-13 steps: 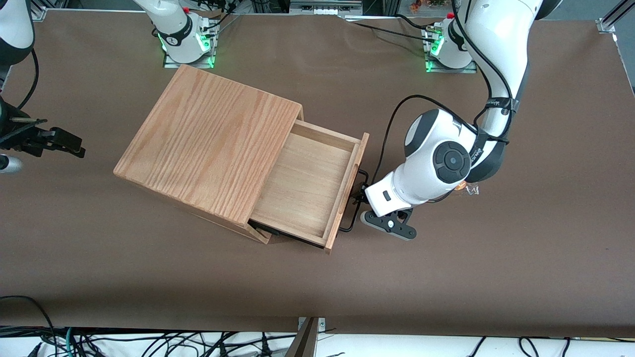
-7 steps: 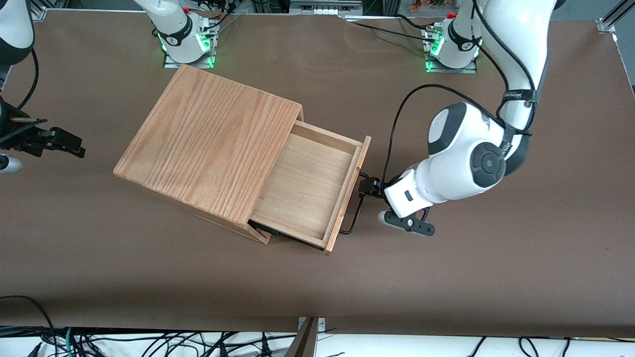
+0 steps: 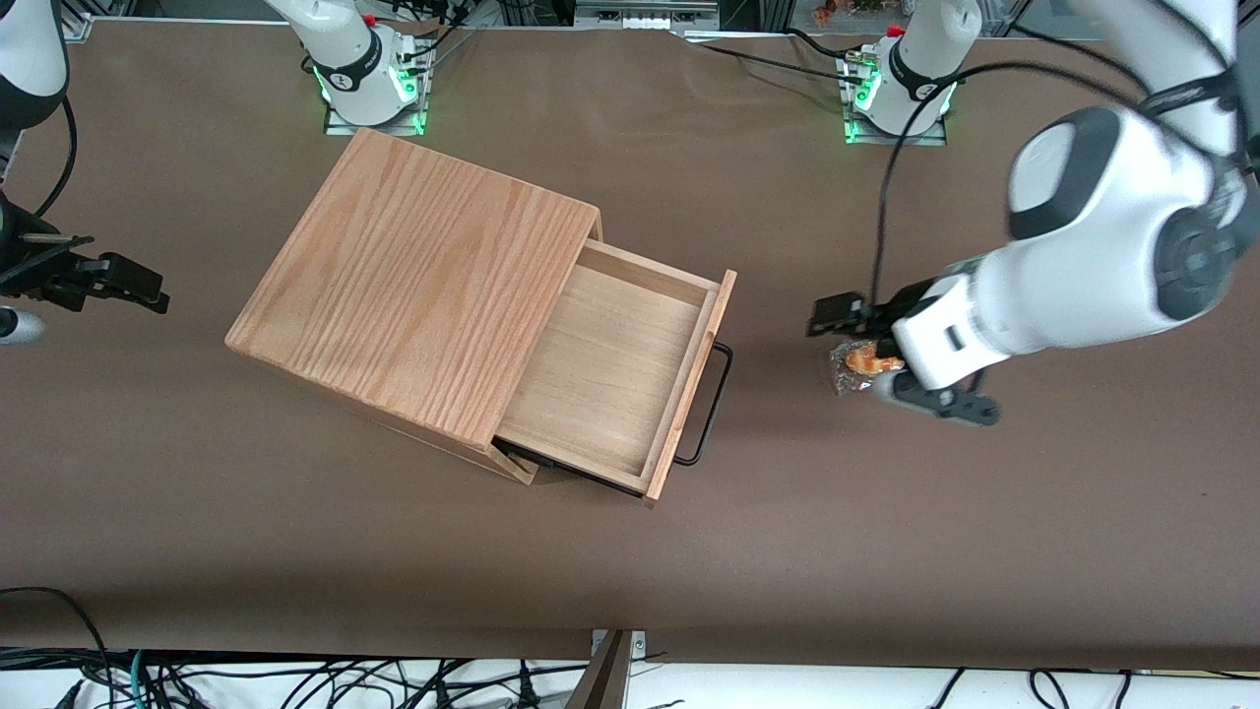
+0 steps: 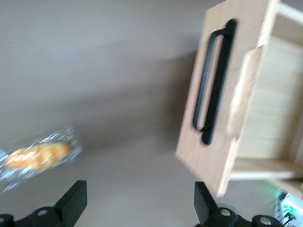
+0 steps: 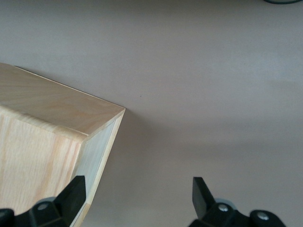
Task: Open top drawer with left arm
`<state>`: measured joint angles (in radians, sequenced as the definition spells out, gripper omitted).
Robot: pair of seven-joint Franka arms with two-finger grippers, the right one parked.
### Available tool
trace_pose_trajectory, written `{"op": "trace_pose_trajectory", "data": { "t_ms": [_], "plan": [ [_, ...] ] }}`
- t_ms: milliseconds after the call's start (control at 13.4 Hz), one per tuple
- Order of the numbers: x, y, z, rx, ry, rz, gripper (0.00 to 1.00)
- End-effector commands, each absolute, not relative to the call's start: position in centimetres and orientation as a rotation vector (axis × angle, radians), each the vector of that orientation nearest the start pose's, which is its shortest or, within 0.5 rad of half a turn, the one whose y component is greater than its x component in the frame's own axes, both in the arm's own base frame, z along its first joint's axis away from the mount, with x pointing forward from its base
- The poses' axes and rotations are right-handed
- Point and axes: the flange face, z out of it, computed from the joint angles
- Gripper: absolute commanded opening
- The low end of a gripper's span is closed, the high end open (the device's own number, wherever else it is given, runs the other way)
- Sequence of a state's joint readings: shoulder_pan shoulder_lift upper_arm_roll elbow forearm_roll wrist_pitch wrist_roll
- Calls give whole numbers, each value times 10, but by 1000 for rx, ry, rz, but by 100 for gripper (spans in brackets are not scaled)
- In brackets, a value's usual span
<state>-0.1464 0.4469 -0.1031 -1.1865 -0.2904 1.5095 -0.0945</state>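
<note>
The shallow light-wood top drawer [image 3: 615, 379] with its thin black bar handle [image 3: 711, 404] sticks out of the oak cabinet [image 3: 413, 286] on the brown worktop [image 3: 886, 551]. The big white left arm [image 3: 1093, 256] holds its black hand [image 3: 837, 317] wide open and empty, well apart from the handle, above a small wrapped orange snack [image 3: 854, 362].

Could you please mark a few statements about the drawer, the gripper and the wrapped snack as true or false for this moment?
1. The top drawer stands pulled out of the cabinet. True.
2. The gripper is shut on the handle. False: it is open, apart from the handle.
3. A wrapped snack lies inside the drawer. False: it lies on the table, under the gripper.
4. The drawer holds nothing visible. True.
</note>
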Motion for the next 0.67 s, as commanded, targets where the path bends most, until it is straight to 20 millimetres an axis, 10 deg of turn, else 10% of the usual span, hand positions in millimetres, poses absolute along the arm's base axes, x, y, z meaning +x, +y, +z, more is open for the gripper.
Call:
{"op": "trace_pose_trajectory", "data": {
  "t_ms": [0, 595],
  "plan": [
    [631, -151, 554, -3245, 234, 299, 100],
    [586, -61, 582, -3132, 221, 105, 100]
  ]
}}
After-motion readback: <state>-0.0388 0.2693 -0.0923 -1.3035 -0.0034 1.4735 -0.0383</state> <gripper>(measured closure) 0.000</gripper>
